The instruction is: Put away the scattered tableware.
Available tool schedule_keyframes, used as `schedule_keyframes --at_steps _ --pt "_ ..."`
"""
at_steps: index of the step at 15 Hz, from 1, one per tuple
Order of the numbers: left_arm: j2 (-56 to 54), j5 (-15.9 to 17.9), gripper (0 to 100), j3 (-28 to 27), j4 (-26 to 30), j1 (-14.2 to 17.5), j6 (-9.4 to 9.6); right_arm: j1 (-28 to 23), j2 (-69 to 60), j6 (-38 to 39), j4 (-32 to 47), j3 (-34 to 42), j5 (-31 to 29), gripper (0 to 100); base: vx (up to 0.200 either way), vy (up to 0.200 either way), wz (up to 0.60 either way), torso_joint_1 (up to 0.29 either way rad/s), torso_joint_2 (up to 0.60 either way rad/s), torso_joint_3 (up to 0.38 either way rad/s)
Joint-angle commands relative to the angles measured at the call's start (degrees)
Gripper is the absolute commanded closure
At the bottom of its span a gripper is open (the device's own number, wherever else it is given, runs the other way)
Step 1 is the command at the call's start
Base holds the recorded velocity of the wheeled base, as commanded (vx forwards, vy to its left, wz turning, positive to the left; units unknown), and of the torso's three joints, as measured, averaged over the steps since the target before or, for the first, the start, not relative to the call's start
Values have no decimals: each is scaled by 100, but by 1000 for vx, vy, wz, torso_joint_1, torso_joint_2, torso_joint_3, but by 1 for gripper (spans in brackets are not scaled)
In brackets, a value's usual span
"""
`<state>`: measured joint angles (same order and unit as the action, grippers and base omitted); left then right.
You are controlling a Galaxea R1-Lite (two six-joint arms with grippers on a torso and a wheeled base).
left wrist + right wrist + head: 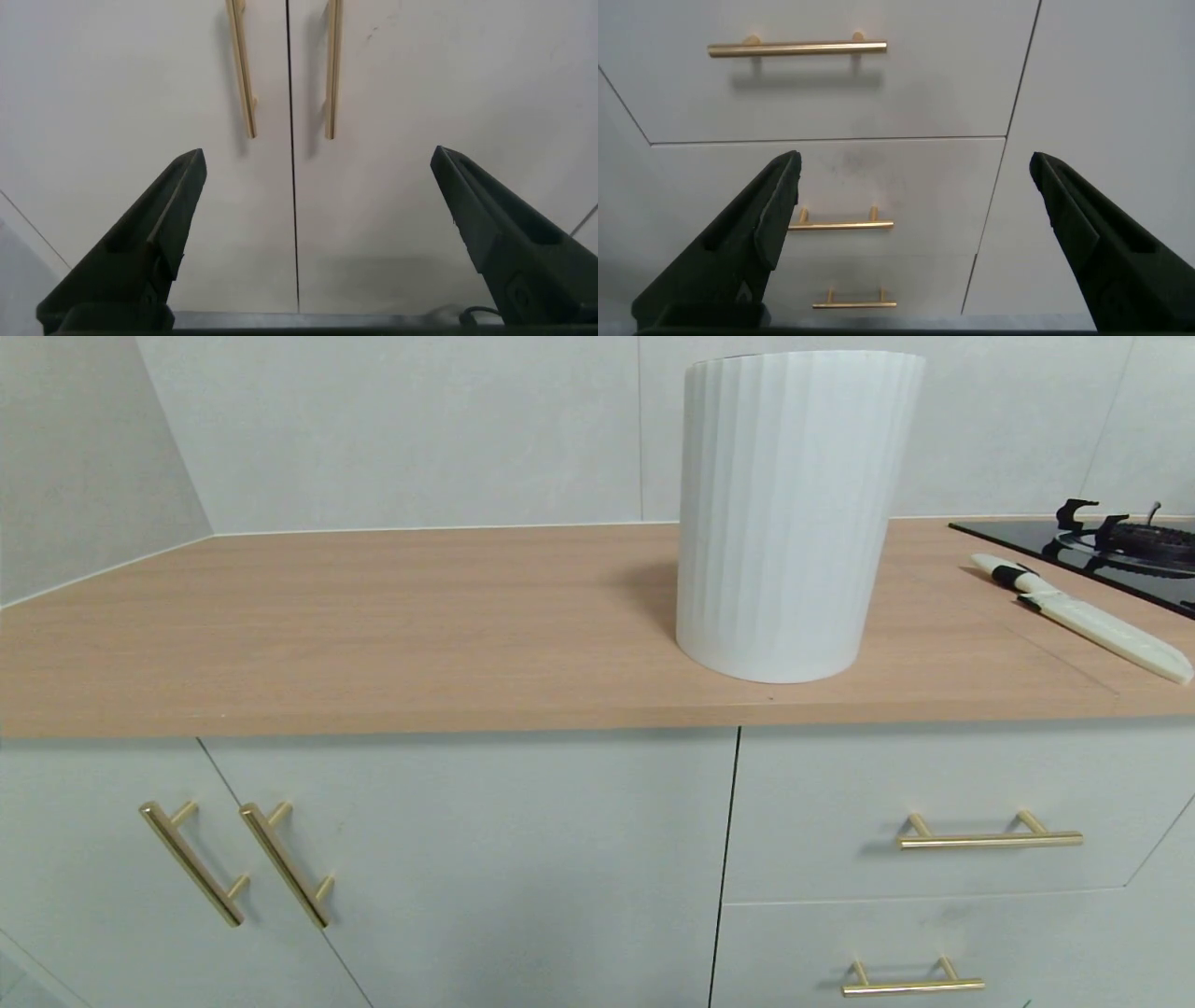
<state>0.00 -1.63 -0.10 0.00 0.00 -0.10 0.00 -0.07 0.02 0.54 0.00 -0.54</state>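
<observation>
A tall white ribbed holder (789,513) stands upright on the wooden countertop (373,625), right of centre. A white knife with a black band (1083,616) lies flat on the counter at the far right, beside the hob. My left gripper (318,163) is open, low in front of the double cabinet doors with nothing between its fingers. My right gripper (915,168) is open too, facing the drawer fronts, and holds nothing.
A black hob with a burner grate (1120,546) sits at the counter's far right. Grey cabinet doors with gold handles (280,863) are below on the left, drawers with gold handles (990,840) on the right. A tiled wall backs the counter.
</observation>
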Motion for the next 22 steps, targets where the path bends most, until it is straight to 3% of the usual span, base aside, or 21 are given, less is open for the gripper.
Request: schedule_keyframes --at_steps 1,9,22 --pt "9 -4 0 1 0 0 -8 0 7 6 -1 0 1 0 0 -200 0 2 -2 2" --pt "0 -4 0 1 0 0 -8 0 7 6 -1 0 1 0 0 -200 0 3 2 2" --pt "9 -4 0 1 0 0 -8 0 7 6 -1 0 1 0 0 0 0 0 0 0"
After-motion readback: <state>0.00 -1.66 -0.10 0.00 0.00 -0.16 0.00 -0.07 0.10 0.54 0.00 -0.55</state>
